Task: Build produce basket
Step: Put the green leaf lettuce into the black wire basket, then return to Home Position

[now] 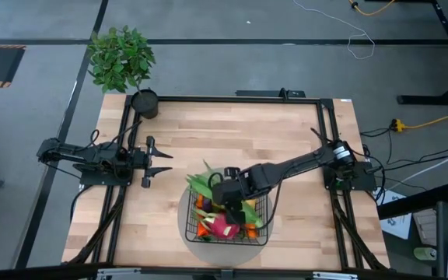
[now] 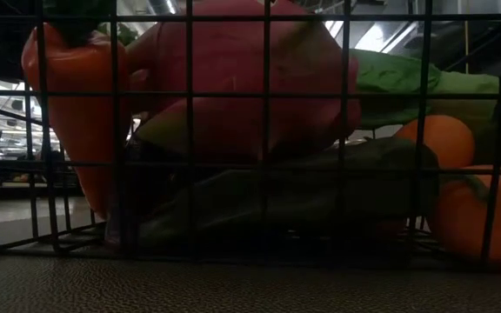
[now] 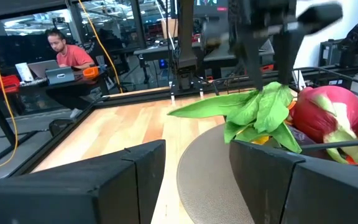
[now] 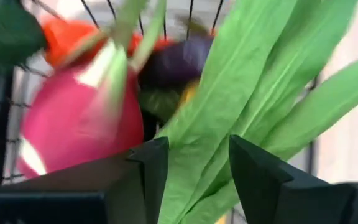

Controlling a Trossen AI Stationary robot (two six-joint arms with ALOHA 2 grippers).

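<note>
Your right gripper (image 1: 222, 189) hangs over the far part of the black wire basket (image 1: 264, 230), which sits on a round grey mat (image 1: 183, 225) toward the table's (image 1: 232, 132) front edge, a little right of centre. In the right wrist view its two dark fingers (image 4: 151, 163) stand apart, and the long green husk (image 4: 241, 106) runs through the gap between them; whether the pads press the leaves or stand just clear of them you cannot tell. From above, the husk's pointed leaves poke out past the basket's left rim.

The basket is already piled with produce. The pink dragon fruit (image 1: 222, 226) lies near the front, an orange carrot (image 2: 76, 104) stands against the mesh at the low view's left, round orange fruits (image 2: 437, 139) sit at its right, and a purple eggplant (image 4: 179, 61) shows behind the dragon fruit in the right wrist view. A dark elongated piece lies along the basket floor under the dragon fruit in the low view; its kind is not clear.

Your left gripper (image 1: 151, 162) waits at the table's left side, well apart from the basket, fingers spread and holding nothing.

A leafy plant (image 1: 120, 56) in a black pot (image 1: 144, 103) stands at the far left corner. Beyond the table a person (image 3: 67, 53) in a red shirt sits at a laptop. No brand, label or legible writing shows anywhere.
</note>
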